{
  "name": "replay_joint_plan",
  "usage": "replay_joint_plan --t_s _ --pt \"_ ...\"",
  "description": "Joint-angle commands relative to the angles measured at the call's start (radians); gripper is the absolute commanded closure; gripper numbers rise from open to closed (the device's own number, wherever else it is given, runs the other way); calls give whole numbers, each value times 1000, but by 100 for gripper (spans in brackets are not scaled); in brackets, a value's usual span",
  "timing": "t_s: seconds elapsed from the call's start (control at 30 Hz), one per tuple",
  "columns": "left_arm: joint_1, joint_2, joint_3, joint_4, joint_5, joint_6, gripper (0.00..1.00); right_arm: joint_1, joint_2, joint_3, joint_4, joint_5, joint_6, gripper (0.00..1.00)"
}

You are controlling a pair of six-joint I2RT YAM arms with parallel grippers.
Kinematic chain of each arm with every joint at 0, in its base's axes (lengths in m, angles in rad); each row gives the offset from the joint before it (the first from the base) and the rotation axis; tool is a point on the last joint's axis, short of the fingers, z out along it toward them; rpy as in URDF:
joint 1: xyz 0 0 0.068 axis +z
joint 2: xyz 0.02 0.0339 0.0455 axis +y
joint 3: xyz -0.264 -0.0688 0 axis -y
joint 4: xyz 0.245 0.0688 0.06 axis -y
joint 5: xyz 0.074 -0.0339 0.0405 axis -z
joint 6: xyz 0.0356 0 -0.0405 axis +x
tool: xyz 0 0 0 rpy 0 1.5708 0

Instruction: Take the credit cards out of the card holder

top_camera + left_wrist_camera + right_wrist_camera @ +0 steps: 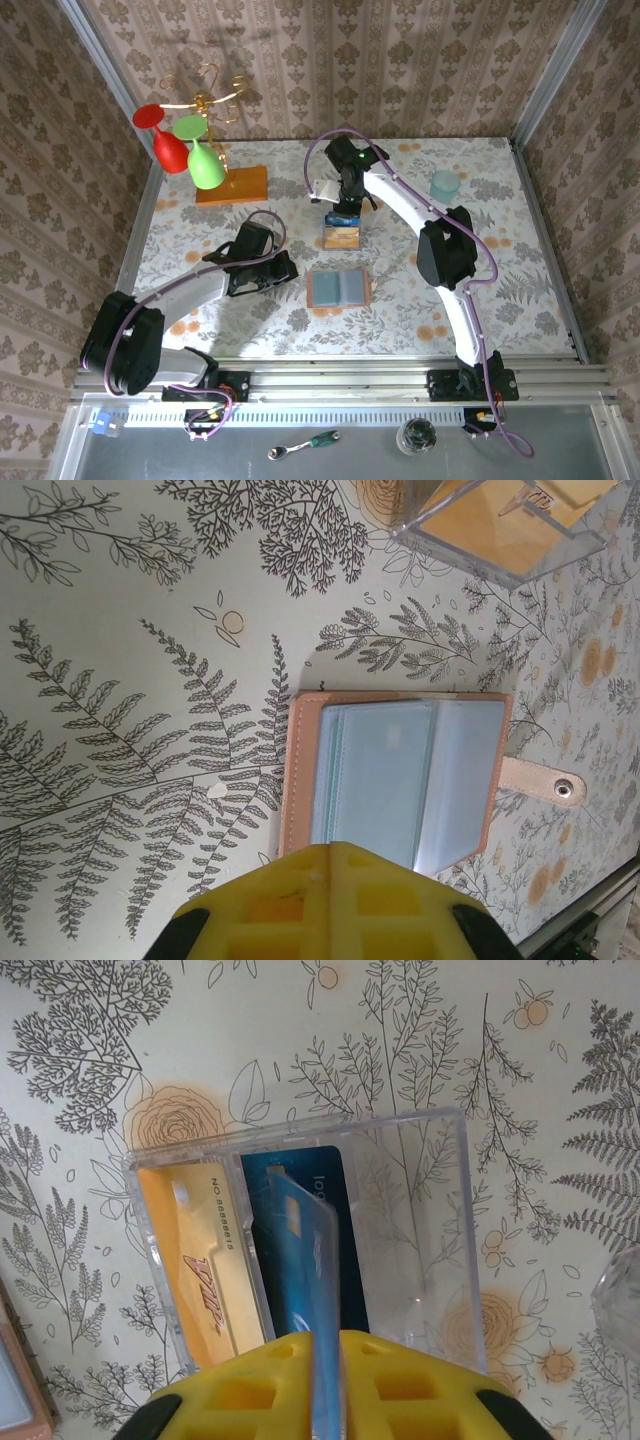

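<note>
The card holder [339, 288] lies open on the table, its grey-blue pockets [400, 780] facing up and its snap tab out to one side. My left gripper [332, 848] is shut with nothing in it, hovering just left of the holder. My right gripper [325, 1345] is letting go of a blue credit card [310, 1260], on edge over the clear plastic box [420, 1125]. An orange-tan card [205, 1270] and a dark blue card [345, 1230] lie inside that box [341, 232].
An orange wooden slab [232, 185] with a gold stand and red and green goblets [205, 165] stands at the back left. A teal cup [445, 183] sits at the back right. A clear glass edge [620, 1300] shows beside the box.
</note>
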Motion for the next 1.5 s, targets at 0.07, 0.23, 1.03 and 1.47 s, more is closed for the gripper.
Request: replay_joint_plan --t_s 0.07,0.23,1.03,1.47 --pt "10 17 -12 0 14 18 95 -4 -1 35 -16 51 -6 82" --pt "9 29 -9 10 23 19 95 -3 -31 14 4 48 19 81" --pt "-56 142 29 87 36 4 96 46 -432 -636 448 -132 632 76" --pt "-108 160 10 109 24 -16 97 106 -598 -932 653 -210 1083 80"
